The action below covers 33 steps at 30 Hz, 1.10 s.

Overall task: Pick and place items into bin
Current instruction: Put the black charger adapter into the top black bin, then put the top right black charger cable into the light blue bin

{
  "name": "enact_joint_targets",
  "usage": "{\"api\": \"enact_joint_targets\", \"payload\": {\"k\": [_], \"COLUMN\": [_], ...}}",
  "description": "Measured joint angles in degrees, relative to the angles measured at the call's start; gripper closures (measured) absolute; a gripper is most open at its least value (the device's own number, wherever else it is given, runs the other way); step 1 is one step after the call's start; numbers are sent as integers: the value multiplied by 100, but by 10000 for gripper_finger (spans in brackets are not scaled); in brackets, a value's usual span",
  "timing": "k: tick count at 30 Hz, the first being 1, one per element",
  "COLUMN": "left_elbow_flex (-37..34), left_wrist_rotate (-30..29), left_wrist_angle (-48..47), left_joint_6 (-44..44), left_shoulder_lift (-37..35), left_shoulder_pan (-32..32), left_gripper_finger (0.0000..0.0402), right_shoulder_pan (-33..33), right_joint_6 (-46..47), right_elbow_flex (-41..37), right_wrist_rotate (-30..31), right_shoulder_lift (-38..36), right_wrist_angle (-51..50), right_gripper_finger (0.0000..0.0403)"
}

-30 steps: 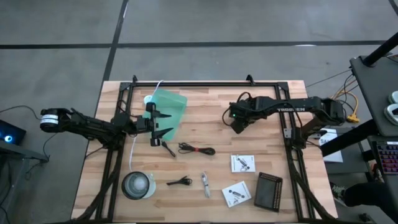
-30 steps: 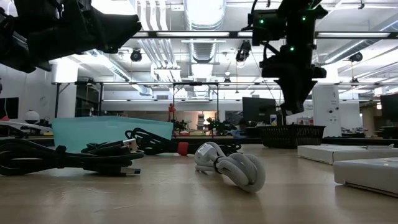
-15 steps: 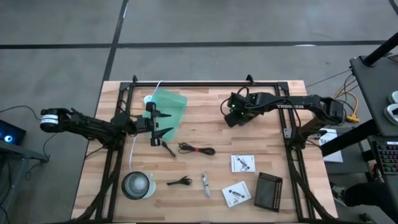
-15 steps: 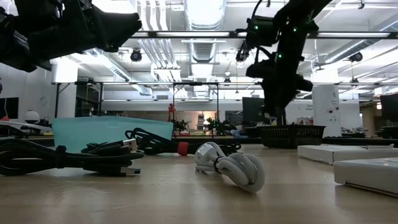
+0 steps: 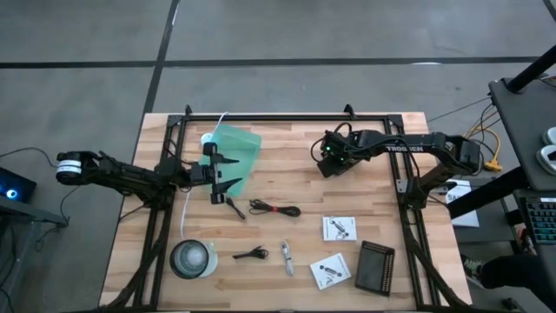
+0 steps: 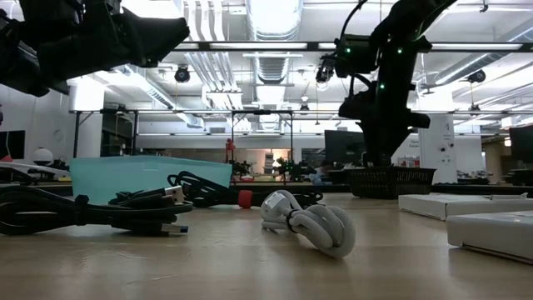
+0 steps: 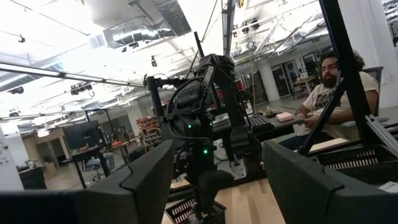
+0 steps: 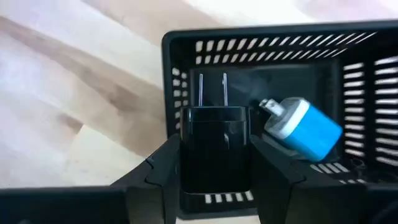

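My right gripper [image 8: 216, 155] is shut on a small black plug adapter [image 8: 214, 146] and hangs just above a black slotted basket [image 8: 261, 34], which in the low view stands on the far part of the table [image 6: 391, 182]. A blue adapter [image 8: 305, 127] lies on the basket's floor. My left gripper [image 5: 224, 178] is open and waits beside the teal bin [image 5: 236, 149]. On the table lie a black cable [image 5: 274, 209], a smaller one [image 5: 250, 254], a silvery piece [image 5: 287, 258] and two white packets [image 5: 339, 228] [image 5: 330, 269]. My right gripper pinches the black adapter's body by its two opposite sides [image 8: 186, 149] between the two fingers. Its two prongs [image 8: 212, 90] point away from the gripper, toward the basket. The fingers come from above, pointing down, and the adapter is lifted clear over the open basket.
A round clear tub [image 5: 193, 258] stands near the table's near-left corner and a flat black perforated piece [image 5: 375, 268] near its near-right. A black frame [image 5: 287, 117] runs around the table. A person sits beyond the table [image 7: 333, 87].
My right gripper has swung a little toward the table's left and far side, tipped, and come lower, still tipped, close above the black basket. It has stayed shut on the adapter.
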Motion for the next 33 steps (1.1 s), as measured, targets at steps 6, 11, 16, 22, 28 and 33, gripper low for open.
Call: {"api": "enact_joint_targets", "payload": {"k": [6, 11, 16, 22, 28, 33], "left_elbow_flex": [0, 0, 0, 0, 0, 0], "left_wrist_rotate": [0, 0, 0, 0, 0, 0], "left_wrist_angle": [6, 4, 1, -1, -6, -18], "left_joint_6": [8, 13, 13, 13, 11, 9], "left_shoulder_lift": [0, 0, 0, 0, 0, 0], "left_shoulder_pan": [1, 0, 0, 0, 0, 0], "left_gripper_finger": [173, 173, 173, 173, 173, 173], "right_shoulder_pan": [-6, -2, 129, 931, 1826, 2340], "right_joint_6": [2, 2, -304, -1587, -2472, -3266], "right_elbow_flex": [0, 0, 52, -60, -235, -663], "right_wrist_rotate": [151, 149, 170, 160, -469, -255], "right_shoulder_lift": [0, 0, -4, -24, -28, -28], "right_wrist_angle": [1, -2, 259, 1635, 2947, 5008], "right_gripper_finger": [183, 150, 150, 167, 178, 179]}}
